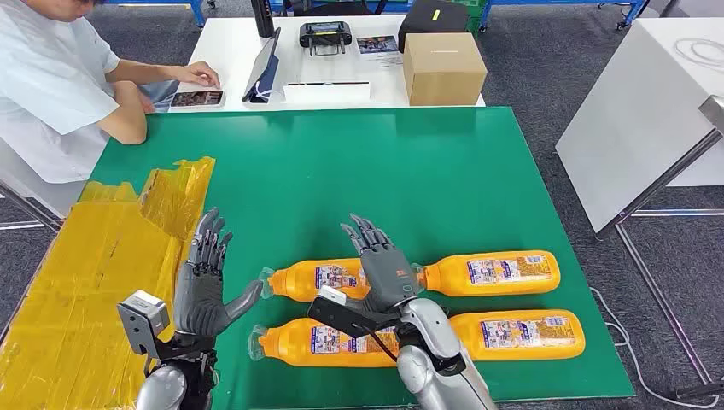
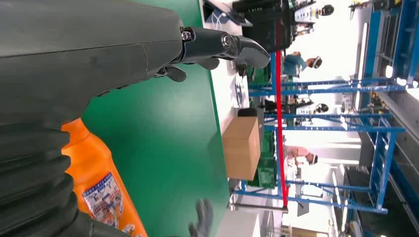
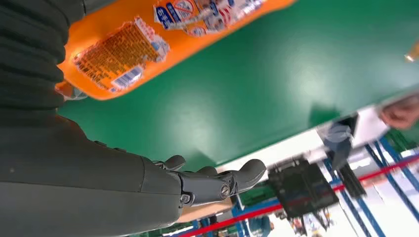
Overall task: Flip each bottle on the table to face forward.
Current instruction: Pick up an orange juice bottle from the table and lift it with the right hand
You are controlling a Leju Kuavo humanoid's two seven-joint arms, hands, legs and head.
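Head view: four orange bottles [image 1: 499, 273] lie on their sides on the green table [image 1: 410, 171], two rows of two, labels up. Left hand [image 1: 203, 282] hovers beside the caps, fingers spread, empty. Right hand [image 1: 386, 269] hovers over the middle, fingers spread, empty. Cardboard box [image 1: 442, 68] closed; person [image 1: 60, 85] seated far left.

Left wrist view: bottle [image 2: 101, 182] near thumb [image 2: 222, 44], not touching.

Right wrist view: bottle's barcode label [image 3: 118, 54].

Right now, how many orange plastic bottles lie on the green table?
4: far-left bottle, far-right bottle, near-left bottle, near-right bottle. The right hand partly covers the left two.
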